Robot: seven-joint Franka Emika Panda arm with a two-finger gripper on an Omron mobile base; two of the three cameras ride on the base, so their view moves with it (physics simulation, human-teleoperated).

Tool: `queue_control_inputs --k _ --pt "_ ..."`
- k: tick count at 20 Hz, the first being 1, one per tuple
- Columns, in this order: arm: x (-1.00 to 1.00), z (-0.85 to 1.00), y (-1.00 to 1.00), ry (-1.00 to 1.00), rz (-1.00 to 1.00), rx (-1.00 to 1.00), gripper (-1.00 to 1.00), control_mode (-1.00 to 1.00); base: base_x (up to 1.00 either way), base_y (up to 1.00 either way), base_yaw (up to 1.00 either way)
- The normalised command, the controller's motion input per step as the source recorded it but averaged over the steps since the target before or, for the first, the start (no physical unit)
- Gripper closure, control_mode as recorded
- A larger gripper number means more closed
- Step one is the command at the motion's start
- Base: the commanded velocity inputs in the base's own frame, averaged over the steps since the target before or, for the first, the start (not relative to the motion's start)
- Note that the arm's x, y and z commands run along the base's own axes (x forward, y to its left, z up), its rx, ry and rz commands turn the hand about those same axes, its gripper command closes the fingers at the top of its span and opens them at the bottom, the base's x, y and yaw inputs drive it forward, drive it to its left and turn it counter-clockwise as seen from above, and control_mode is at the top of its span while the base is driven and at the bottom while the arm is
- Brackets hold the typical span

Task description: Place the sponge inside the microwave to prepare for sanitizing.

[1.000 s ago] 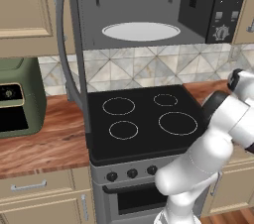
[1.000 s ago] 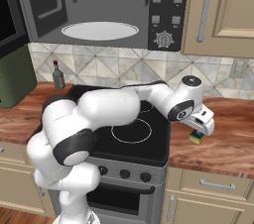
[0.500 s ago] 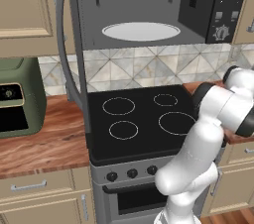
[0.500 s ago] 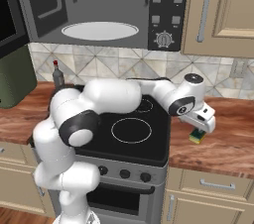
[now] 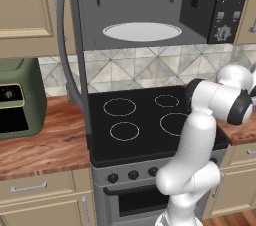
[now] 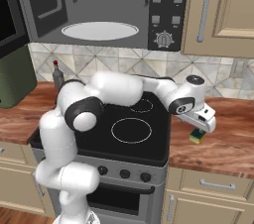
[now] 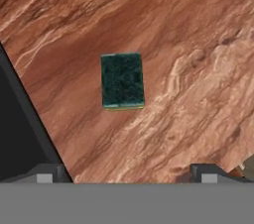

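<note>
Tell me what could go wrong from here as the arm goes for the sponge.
1. The sponge is small and flat on the wooden counter; the open pincer may hit the wood or nudge the sponge aside.
2. The sponge lies near the stove edge, so a finger could catch it.
3. The sponge is small, so a weak grip may drop it.

The left base view sits behind the arm to its left and looks forward and down over the stove [image 5: 145,120], with the open microwave [image 5: 145,5] above. The right base view looks from behind on the arm's right, taking in the same stove [image 6: 129,129] and microwave [image 6: 104,5], so the 2 views share these from opposite sides. The hand view rides on the hand, close above the bench [image 7: 188,44], looking straight down onto the sponge [image 7: 122,80] lying there.
</note>
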Motion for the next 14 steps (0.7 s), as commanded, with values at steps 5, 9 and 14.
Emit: queue_control_inputs --k 5,9,14 --pt "0.19 -0.23 -0.05 0.00 0.02 0.00 -1.00 -1.00 0.00 0.00 0.00" --pt "0.14 -0.22 -0.05 0.00 0.02 0.00 -1.00 -1.00 0.00 0.00 0.00" --pt "0.15 -0.22 -0.06 0.00 0.02 0.00 -1.00 -1.00 0.00 0.00 0.00"
